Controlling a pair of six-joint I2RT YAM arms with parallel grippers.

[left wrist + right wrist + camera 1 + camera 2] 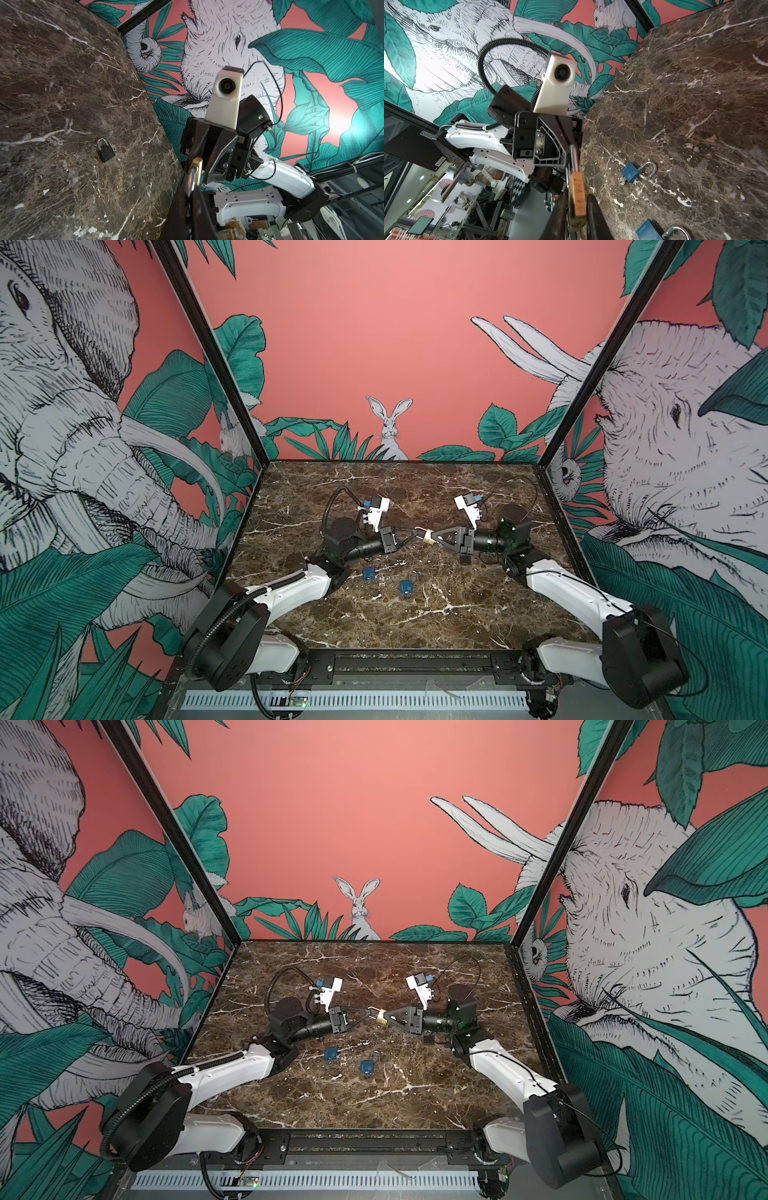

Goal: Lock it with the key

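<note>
1. Closest to the lens were the left arm (286, 593) and right arm (569, 593), both reaching in to meet over the middle of the marble surface (415, 622).
2. The left end effector (414, 532) was pinched together on the shackle (190, 180) of the brass padlock (578, 191), which looked lifted off the surface between the arms.
3. The right end effector (433, 536) had its fingers either side of the brass body. Honestly couldn't tell if it was actually squeezing.
4. Two blue padlocks (368, 573) (406, 587) and a black padlock (106, 151) lay loose on the surface, apart from the held one.
5. Key: couldn't spot one on the brass lock. My guess is the step was seating the shackle. Next it'd need a steady hold on the body, the shackle pushed fully home, then the key turned.
</note>
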